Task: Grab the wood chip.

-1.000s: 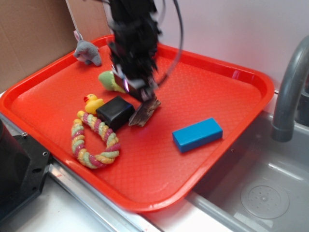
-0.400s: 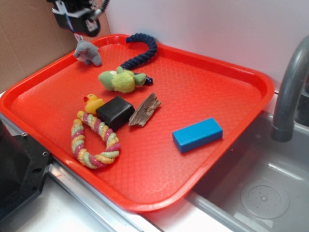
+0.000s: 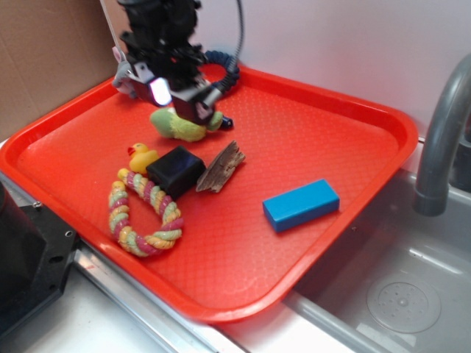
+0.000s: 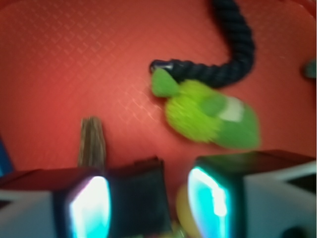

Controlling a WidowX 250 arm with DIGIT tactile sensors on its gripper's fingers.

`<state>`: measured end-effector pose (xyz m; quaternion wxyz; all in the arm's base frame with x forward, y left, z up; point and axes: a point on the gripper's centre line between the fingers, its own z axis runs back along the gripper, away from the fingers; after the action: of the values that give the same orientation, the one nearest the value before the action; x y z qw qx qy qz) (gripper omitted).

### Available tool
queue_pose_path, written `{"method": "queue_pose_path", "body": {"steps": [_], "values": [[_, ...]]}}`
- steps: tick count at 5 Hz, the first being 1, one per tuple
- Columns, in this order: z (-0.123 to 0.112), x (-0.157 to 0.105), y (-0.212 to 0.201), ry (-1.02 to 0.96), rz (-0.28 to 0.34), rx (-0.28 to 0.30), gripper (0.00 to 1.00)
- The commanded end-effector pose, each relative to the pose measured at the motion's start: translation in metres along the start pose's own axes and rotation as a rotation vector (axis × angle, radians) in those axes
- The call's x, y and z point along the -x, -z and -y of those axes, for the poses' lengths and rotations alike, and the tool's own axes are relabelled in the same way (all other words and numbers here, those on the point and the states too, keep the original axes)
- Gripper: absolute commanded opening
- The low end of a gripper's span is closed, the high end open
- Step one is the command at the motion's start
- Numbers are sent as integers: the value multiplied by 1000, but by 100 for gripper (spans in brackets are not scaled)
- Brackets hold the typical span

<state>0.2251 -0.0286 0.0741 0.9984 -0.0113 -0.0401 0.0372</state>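
The wood chip (image 3: 221, 168) is a rough brown-grey sliver lying flat on the red tray (image 3: 331, 132), just right of the glossy black block (image 3: 175, 170). My gripper (image 3: 175, 99) hovers above the tray's back left, over the green plush toy (image 3: 175, 126) and well behind the chip. Its jaws are open and empty. In the wrist view the chip (image 4: 92, 148) lies ahead of the left finger, and the black block (image 4: 141, 198) shows below, between the two lit fingers of the gripper (image 4: 148, 203).
A blue block (image 3: 301, 204) lies right of the chip. A yellow duck (image 3: 142, 156) and a striped rope ring (image 3: 143, 213) sit left of the black block. A dark blue rope (image 3: 224, 70) curls at the back. A faucet (image 3: 441, 132) and sink stand to the right.
The gripper left the chip, swung up to the far back left, and has now come back over the green toy. The chip and blocks have not moved.
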Motion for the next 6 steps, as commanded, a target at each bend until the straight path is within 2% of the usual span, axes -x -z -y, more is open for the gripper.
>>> {"method": "queue_pose_path", "body": {"steps": [1, 2, 4, 5, 6], "values": [[11, -9, 32, -30, 40, 51, 100], [24, -7, 40, 1, 21, 67, 100], [32, 3, 60, 25, -27, 50, 100], [32, 3, 62, 31, -32, 46, 0], [32, 5, 62, 32, -37, 39, 0]]}}
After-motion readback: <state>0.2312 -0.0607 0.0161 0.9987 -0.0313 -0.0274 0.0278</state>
